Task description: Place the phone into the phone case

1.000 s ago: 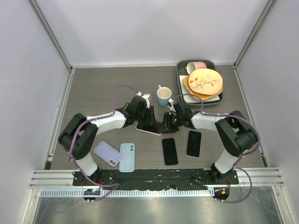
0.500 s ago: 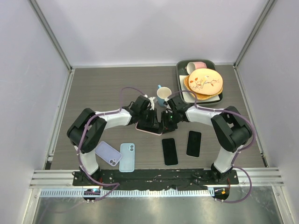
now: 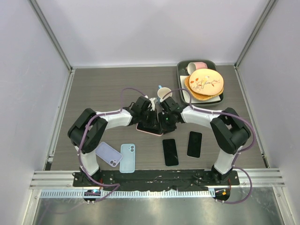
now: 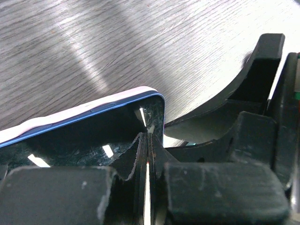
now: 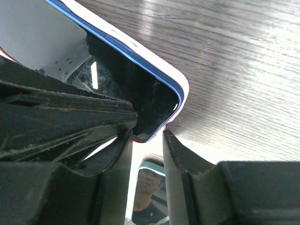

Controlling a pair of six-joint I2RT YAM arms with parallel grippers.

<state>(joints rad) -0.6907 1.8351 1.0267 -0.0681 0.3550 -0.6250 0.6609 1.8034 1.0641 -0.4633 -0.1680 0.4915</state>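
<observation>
The phone (image 3: 149, 129) lies flat mid-table, dark screen up, its blue edge seated in a pink-white phone case (image 4: 84, 108). My left gripper (image 3: 153, 122) is shut, and its joined fingertips (image 4: 149, 137) press on the screen by the phone's corner (image 4: 157, 101). My right gripper (image 3: 164, 123) comes in from the right with its jaws partly apart. The phone's near corner (image 5: 157, 112) sits between its fingertips (image 5: 168, 140), and the case (image 5: 180, 86) touches the right one. The two grippers nearly touch each other.
Behind the grippers stands a blue mug (image 3: 163, 93). A tray (image 3: 181, 70) at the back right holds plates (image 3: 205, 82) and a pink cup (image 3: 199, 66). Near the front lie a lilac case (image 3: 108, 153), a light-blue case (image 3: 127, 157) and two black phones (image 3: 170, 152) (image 3: 194, 144).
My left gripper has closed and now rests on the phone's screen. The right gripper has stayed by the phone's corner, right beside the left one.
</observation>
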